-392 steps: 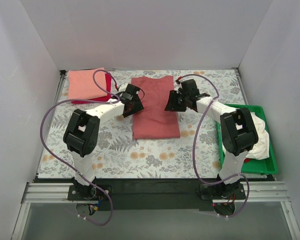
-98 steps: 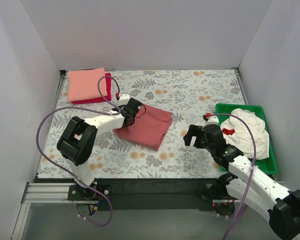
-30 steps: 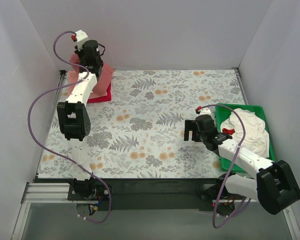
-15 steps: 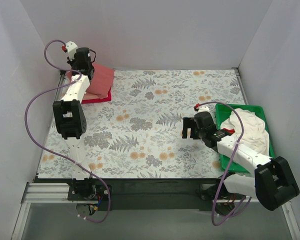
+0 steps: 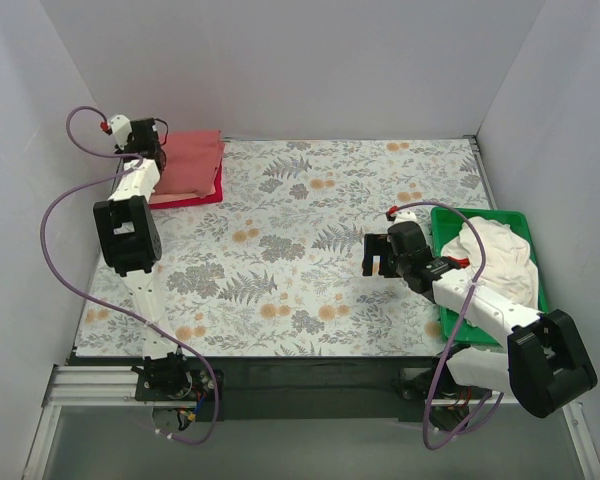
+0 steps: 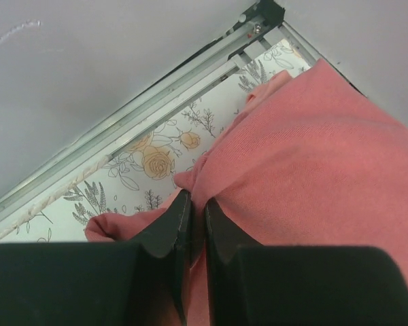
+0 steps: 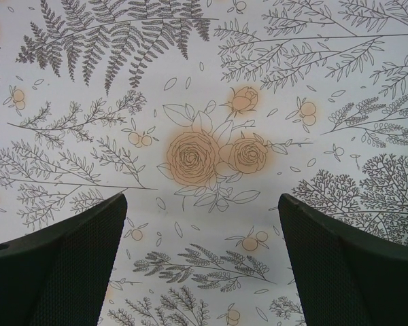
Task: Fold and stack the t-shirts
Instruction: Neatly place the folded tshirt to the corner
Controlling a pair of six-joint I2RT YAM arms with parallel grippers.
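A folded dusty brick-red t-shirt (image 5: 192, 160) lies on top of the stack in the back left corner, with a crimson t-shirt's edge (image 5: 187, 200) showing under it. My left gripper (image 5: 142, 152) is at the stack's left end. In the left wrist view, the left gripper (image 6: 196, 204) is shut on a fold of the brick-red t-shirt (image 6: 313, 156). A cream-white t-shirt (image 5: 497, 262) lies crumpled in the green tray (image 5: 477, 213). My right gripper (image 5: 378, 262) hovers left of the tray. The right gripper (image 7: 200, 200) is open over bare floral cloth.
The floral tablecloth (image 5: 310, 230) covers the table. A metal rail (image 6: 156, 102) and the grey wall run just behind the stack. White walls close in the left, back and right sides.
My left gripper has come to the left with the brick-red t-shirt, which now lies over the stack with a fold still held up in the gripper. The right arm has moved to beside the tray.
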